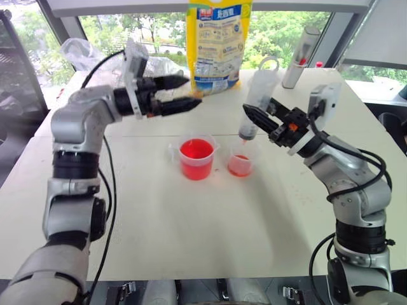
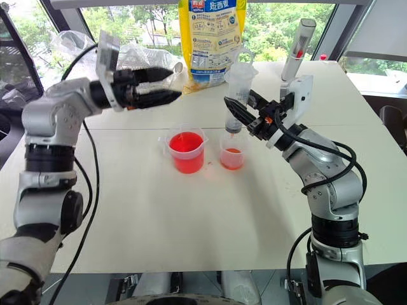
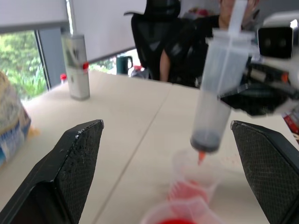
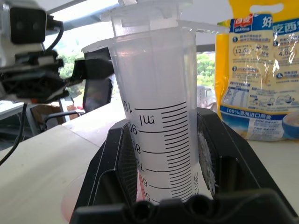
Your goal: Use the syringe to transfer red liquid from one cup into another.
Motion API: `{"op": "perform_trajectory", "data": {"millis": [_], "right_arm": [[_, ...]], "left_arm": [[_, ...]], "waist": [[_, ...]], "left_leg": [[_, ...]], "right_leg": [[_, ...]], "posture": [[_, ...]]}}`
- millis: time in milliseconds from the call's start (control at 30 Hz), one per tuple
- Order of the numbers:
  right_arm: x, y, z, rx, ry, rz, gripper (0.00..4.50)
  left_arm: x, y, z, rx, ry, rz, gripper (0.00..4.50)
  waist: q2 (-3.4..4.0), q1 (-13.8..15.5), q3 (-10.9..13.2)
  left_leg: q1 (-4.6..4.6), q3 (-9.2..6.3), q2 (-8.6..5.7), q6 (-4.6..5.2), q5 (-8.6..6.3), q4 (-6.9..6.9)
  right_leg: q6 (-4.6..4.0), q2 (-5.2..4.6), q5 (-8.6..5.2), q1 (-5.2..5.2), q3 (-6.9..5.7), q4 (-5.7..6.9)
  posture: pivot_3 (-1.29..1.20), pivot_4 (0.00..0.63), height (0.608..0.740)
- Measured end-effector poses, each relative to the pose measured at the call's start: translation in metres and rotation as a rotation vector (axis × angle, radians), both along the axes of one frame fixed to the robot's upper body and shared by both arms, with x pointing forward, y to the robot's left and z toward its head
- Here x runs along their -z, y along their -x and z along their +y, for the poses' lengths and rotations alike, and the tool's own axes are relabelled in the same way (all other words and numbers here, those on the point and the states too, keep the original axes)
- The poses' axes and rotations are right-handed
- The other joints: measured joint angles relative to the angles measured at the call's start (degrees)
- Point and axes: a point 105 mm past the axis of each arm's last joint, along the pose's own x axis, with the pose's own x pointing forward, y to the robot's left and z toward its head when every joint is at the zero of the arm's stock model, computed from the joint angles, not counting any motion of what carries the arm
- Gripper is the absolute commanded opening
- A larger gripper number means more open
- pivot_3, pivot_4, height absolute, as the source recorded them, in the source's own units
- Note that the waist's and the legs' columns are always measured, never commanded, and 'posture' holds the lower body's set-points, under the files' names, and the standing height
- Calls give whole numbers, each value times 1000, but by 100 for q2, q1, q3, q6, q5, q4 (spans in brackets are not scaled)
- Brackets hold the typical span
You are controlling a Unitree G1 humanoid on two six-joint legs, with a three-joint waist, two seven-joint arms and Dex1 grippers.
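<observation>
your right gripper [image 1: 259,119] is clamped on the syringe [image 1: 255,101], a thick clear barrel with black graduation marks, its plunger pressed low and its orange-red tip just above the smaller cup [image 1: 240,162]. a shallow layer of red liquid [image 1: 240,166] sits in that cup; the handled cup [image 1: 196,158] beside it holds more. your left gripper [image 1: 180,93] hangs empty, fingers wide apart, above the table [image 1: 191,222].

Two cups [image 1: 196,159] [image 1: 241,159], one syringe [image 1: 254,105], one yellow bag [image 1: 218,41], one canister [image 1: 300,57].

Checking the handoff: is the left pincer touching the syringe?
Apart. In the left eye view the open left pincer sits well away from the syringe, bare table showing between them.
</observation>
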Motion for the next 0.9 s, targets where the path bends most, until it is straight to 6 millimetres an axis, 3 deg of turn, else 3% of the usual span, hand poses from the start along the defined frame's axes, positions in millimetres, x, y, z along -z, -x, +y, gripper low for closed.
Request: {"op": "perform_trajectory", "data": {"millis": [233,333,400,467,633,900], "right_arm": [[-30,-15,-21,13,-8,111,1402],[-49,-26,-62,131,15,249,1402],[-52,-27,-82,194,53,371,1402],[-39,-28,-88,205,89,503,1402],[17,-34,-97,257,167,850,1402],[79,-45,-100,377,163,1137,1402]], "left_arm": [[12,22,4,8,-81,-34,4483],[29,33,7,14,-110,-13,4483],[34,37,9,7,-120,-7,4483],[34,41,8,7,-122,-18,4483],[32,47,2,9,-112,-43,4483],[41,56,3,8,-134,-37,4483]], "waist": [[4,1,2],[3,2,2],[-1,11,-1],[-4,7,-2],[0,-18,0],[0,-7,0]], "left_leg": [[5,3,-1,0,0,-3],[4,5,-2,1,-1,-5],[3,4,-2,2,-1,-9],[5,4,-3,3,-2,-11],[4,6,-8,4,-2,-10],[-6,6,-7,4,-2,-10]], "right_leg": [[0,-18,0,4,2,-2],[-2,-27,-1,3,6,-9],[-4,-24,-2,4,4,-13],[-4,-24,-2,5,8,-15],[-3,-19,-1,0,16,-14],[-2,-17,-1,-9,15,-14]], "posture": [[0,150,740],[0,150,740],[0,150,740],[0,150,740],[0,150,740],[0,150,740]]}}
